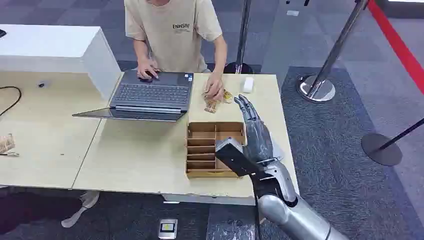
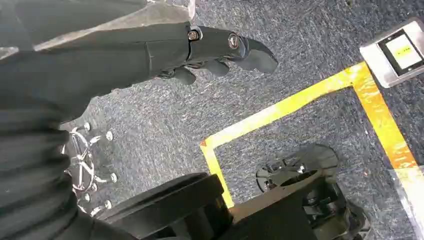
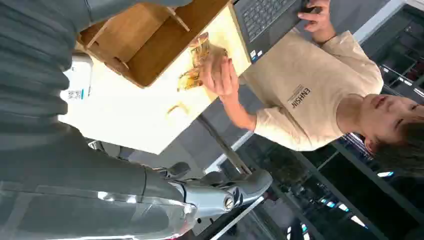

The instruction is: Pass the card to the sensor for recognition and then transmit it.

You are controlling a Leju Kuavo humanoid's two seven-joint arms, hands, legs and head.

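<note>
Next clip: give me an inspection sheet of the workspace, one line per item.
Surface: light wooden table, seam between two tops.
Job's things: wooden divided box; white sensor block at far edge; card not clearly identifiable.
Clutter: open laptop; brownish bundle under a person's hand; small bundle at left edge.
Hands: right hand raised above the box's right side, fingers extended, holding nothing visible; left hand hangs over carpet, holding nothing.
Cables: black cable at left.
Surroundings: seated person; stanchion posts; yellow floor tape.
</note>
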